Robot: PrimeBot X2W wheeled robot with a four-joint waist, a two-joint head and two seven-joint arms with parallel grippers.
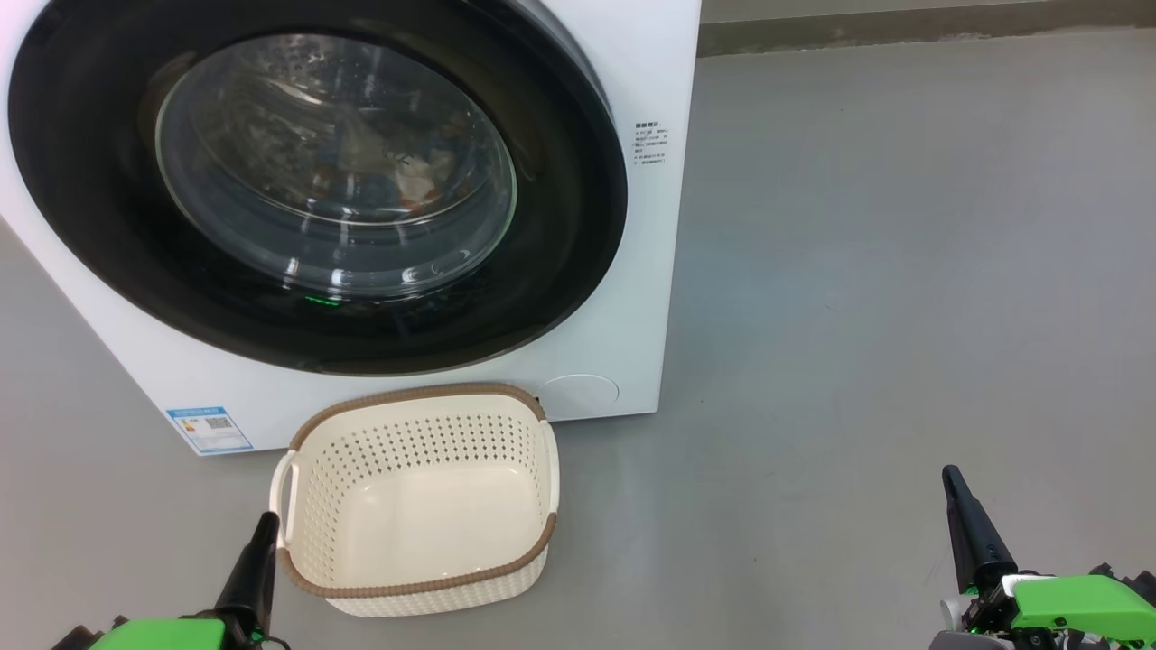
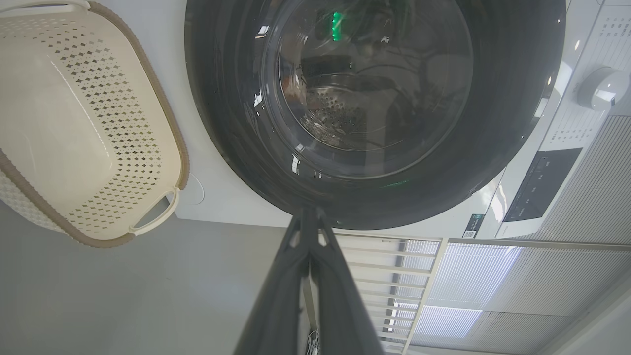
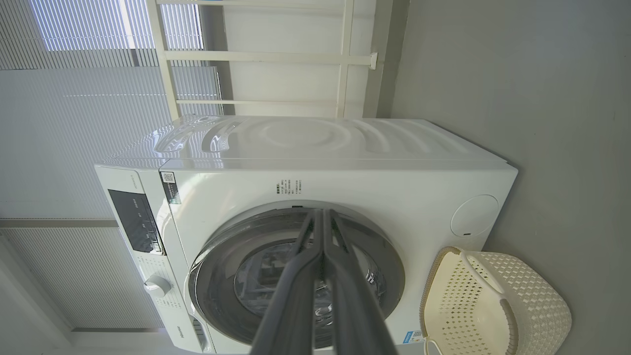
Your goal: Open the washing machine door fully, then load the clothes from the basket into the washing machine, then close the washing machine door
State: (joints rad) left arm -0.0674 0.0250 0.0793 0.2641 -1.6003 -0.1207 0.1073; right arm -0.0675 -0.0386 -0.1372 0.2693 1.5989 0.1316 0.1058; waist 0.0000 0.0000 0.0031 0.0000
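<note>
Head view into basket [image 1: 424, 442], right wrist view across control panel [image 3: 134, 222]

The smooth grey floor [image 1: 903, 271] carries a big white front-loading washing machine [image 1: 623, 352]. A small cream perforated plastic basket [image 1: 424, 394] with a brown rim stands upright just before it.

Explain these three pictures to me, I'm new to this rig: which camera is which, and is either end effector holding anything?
One picture looks down from the robot's head. The dark fingers at its lower corners are the left end effector and right end effector. The other two look along each arm's own fingers from its wrist, so they appear tilted. Both end effectors are shut and hold nothing. On the grey floor stands the washing machine, its black door closed; the basket before it is empty. Coloured fabric, likely the clothes, shows behind the glass.
</note>
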